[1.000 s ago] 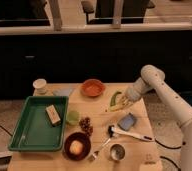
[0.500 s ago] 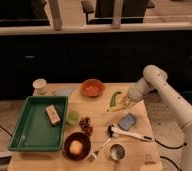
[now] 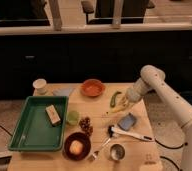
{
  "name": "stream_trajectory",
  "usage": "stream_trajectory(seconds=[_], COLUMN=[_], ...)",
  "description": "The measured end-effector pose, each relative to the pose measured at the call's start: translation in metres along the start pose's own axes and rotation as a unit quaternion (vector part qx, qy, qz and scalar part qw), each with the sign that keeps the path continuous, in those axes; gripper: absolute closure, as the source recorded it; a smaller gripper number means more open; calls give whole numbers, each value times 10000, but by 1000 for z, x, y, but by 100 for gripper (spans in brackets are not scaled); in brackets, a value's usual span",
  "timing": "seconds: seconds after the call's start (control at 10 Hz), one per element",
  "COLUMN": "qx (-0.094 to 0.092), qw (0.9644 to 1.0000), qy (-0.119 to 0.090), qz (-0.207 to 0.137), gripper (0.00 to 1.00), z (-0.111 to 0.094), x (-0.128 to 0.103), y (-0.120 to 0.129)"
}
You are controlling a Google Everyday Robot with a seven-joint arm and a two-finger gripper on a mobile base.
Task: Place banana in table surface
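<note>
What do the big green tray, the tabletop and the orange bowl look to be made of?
The rectangular green tray looks like moulded plastic: even colour, rounded raised rim. The light tan tabletop looks like wood, showing plank lines. The round orange bowl could be plastic or glazed ceramic; smooth and uniform. The gripper is over the table's right side at the slim pale yellow banana.

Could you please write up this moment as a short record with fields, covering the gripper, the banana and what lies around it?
gripper: low over the table's right side, at the banana
banana: pale yellow, at the gripper's tip, held above the table surface
nearest neighbour: green vegetable, just left of the gripper
tray: green tray on the left, holding a tan block
also present: orange bowl, blue sponge
</note>
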Motion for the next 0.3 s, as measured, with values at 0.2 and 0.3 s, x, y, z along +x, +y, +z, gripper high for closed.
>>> stream_trajectory(seconds=[0.2, 0.3], qx=[-78, -102], qw=[9998, 9997], qy=[69, 72], qz=[-160, -206], gripper=[100, 100], z=[9, 12], x=[-9, -11], y=[-3, -3])
